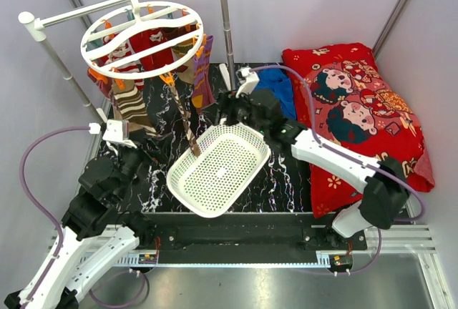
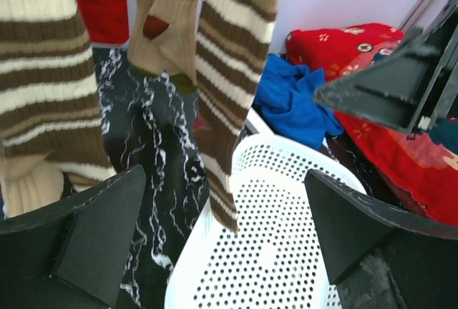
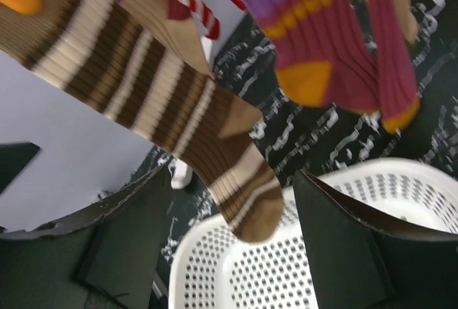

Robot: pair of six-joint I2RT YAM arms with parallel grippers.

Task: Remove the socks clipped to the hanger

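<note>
A white basket lies under the right claw, and a red pillow is to its right. This claw's fingers are apart. The toe of a brown striped sock hangs between them, and I cannot tell if it touches. The left claw is wide apart, with socks hanging just ahead. The hanger is above both claws; the wrist views cut off its clips.

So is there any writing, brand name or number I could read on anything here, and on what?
No readable text anywhere.
Red pillow: cartoon figures and small motifs, no legible words.
Socks: stripes only.
White basket: plain, no label.
</note>
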